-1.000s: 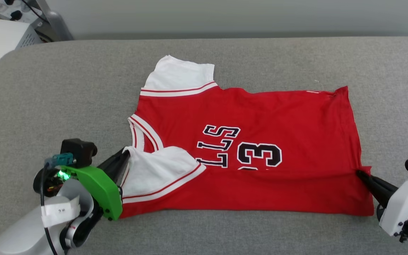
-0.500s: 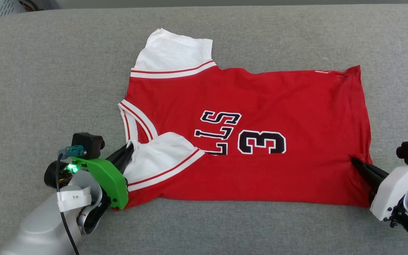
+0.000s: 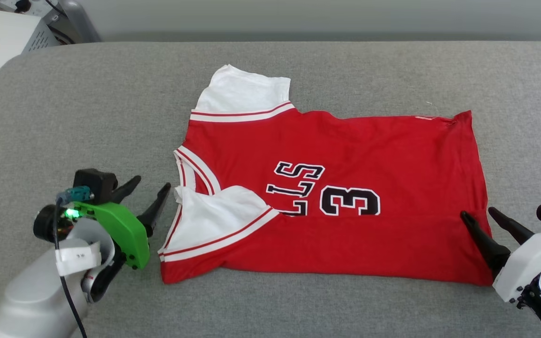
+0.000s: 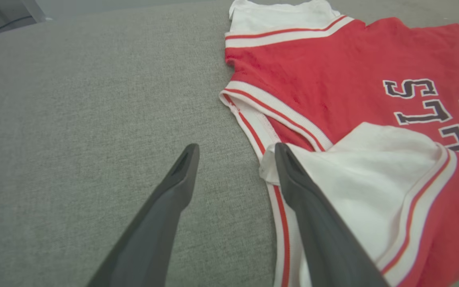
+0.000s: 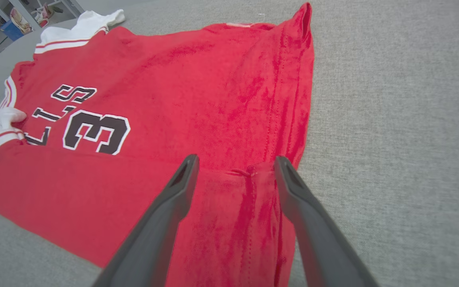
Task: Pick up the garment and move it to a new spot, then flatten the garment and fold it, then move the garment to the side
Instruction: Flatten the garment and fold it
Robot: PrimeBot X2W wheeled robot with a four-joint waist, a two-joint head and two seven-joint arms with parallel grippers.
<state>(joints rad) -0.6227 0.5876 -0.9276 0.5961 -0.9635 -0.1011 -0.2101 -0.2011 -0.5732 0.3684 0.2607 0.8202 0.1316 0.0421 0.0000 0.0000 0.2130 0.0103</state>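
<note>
Garment (image 3: pixel 345 155) lies flat on the grey table (image 3: pixel 64 94), near edge folded over its lettering. Left tool (image 3: pixel 152 182) is wide open and empty beside the sleeve (image 3: pixel 214 220). Right tool (image 3: pixel 477 212) is wide open and empty over the hem (image 3: pixel 481 178). One per fold end, likely for an even crease.

The left pincer (image 3: pixel 152 182) has two long, dark, tapered fingers (image 4: pixel 161 223) with a groove near each tip. Behind them sits a bright green cover (image 3: pixel 119 231) with dark screws, a glowing green light (image 3: pixel 69 213), a teal connector (image 3: pixel 76 193) and a black camera block (image 3: pixel 93 184). A black cable (image 3: pixel 66 293) runs down the pale grey forearm (image 3: pixel 26 305), past a white label (image 3: pixel 77 257). The right pincer (image 3: pixel 477 211) has a white housing (image 3: pixel 526 265) with small dark screws.
</note>
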